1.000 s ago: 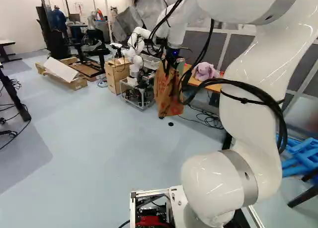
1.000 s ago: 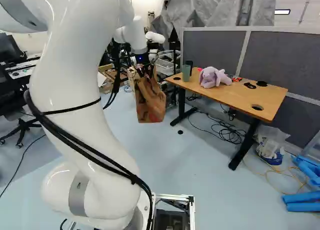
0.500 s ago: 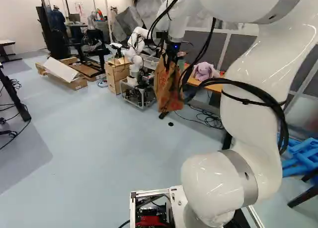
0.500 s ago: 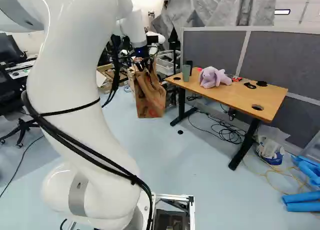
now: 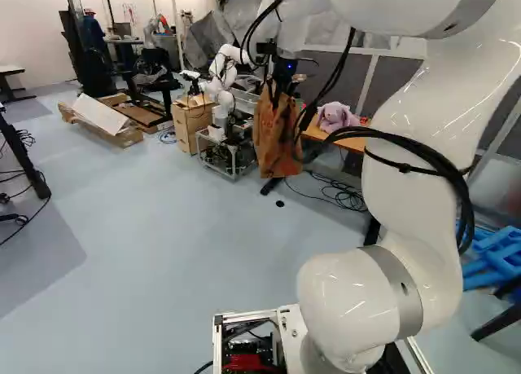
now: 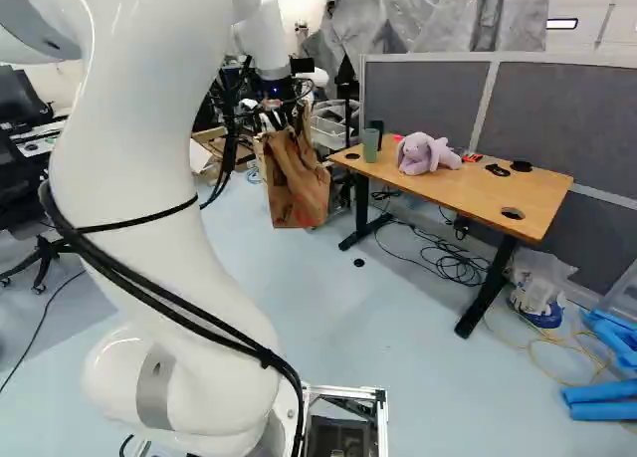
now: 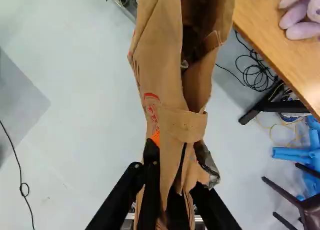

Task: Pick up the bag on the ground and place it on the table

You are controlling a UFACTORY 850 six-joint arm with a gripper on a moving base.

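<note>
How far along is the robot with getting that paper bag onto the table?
Roughly halfway, I'd say. The pick-up looks done: the bag hangs clear of the floor. In hand now is the carrying: the gripper is closed on the bag's paper, beside the table. Still left: bringing it over the tabletop, where a plush toy sits, setting it down and letting go.

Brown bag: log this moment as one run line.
bag: hanging, off the table | fingers: shut on bag | tabletop: plush toy, green cup | placement: not yet done
</note>
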